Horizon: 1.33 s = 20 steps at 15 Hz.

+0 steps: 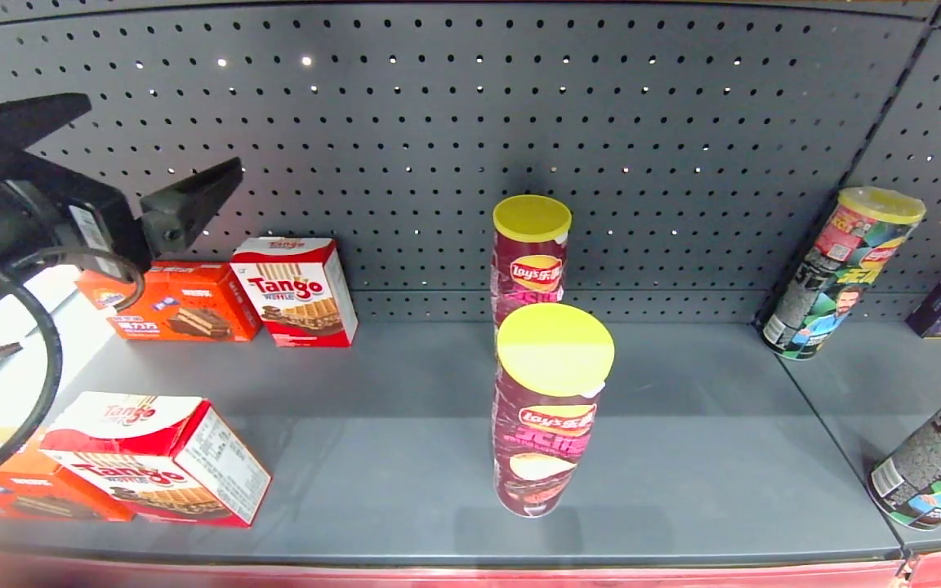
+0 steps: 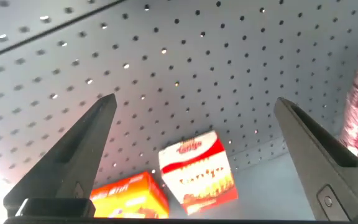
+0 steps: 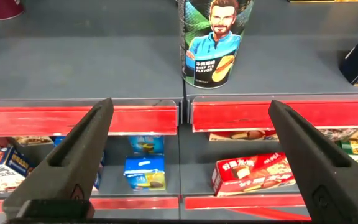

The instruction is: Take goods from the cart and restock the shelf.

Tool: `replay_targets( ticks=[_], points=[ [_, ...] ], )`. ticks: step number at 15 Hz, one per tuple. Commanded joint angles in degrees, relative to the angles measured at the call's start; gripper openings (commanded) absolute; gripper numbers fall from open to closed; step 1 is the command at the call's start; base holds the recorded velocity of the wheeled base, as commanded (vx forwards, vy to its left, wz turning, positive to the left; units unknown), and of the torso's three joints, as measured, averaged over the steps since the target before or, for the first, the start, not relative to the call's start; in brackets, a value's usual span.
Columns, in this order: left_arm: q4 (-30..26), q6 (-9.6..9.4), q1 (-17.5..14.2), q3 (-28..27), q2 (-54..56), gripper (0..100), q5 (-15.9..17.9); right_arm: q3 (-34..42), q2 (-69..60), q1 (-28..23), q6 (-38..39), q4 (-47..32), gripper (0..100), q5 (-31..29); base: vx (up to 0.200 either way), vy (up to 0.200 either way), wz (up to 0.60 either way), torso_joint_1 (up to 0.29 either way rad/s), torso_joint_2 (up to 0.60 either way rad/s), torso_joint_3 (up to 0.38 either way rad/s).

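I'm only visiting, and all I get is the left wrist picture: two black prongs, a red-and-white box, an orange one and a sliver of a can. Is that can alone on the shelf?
Observer: No. The head view shows two purple, yellow-lidded cans, the front can standing directly before the rear can.
Operator: Any more boxes like mine?
Observer: Yes. A second red-and-white box lies near the front edge of the shelf, next to another orange box.
Operator: And the other arm?
Observer: The right gripper is open and empty, facing a green can that stands near a shelf's front edge.
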<state>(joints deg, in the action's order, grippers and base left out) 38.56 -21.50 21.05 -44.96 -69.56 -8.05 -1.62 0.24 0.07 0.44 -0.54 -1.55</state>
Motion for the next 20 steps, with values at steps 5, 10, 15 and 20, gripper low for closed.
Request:
replay_targets(
  ticks=[5, 10, 15, 20],
  points=[
    [-2.0, -0.03, -0.22, 10.68, 18.58, 100, -0.22, 0.04, 0.11, 0.01, 0.0, 0.01, 100, 0.05, 0.0, 0.0, 0.0, 0.0, 0.0, 0.0],
    [-35.75, 2.34, -0.22, 13.49, 48.2, 100, -0.22, 0.04, 0.11, 0.01, 0.0, 0.18, 100, -0.3, 0.0, 0.0, 0.0, 0.0, 0.0, 0.0],
    [-49.46, 9.29, -6.64, 21.14, 64.64, 100, -1.97, 0.13, 0.02, 0.01, 0.09, 0.36, 100, 0.05, 0.0, 0.0, 0.0, 0.0, 0.0, 0.0],
    [-35.48, 9.9, -6.55, 39.6, 64.64, 100, -2.41, 1.62, 0.02, 0.01, 0.09, 0.36, 100, -0.12, 0.0, 0.0, 0.0, 0.0, 0.0, 0.0]
  ],
)
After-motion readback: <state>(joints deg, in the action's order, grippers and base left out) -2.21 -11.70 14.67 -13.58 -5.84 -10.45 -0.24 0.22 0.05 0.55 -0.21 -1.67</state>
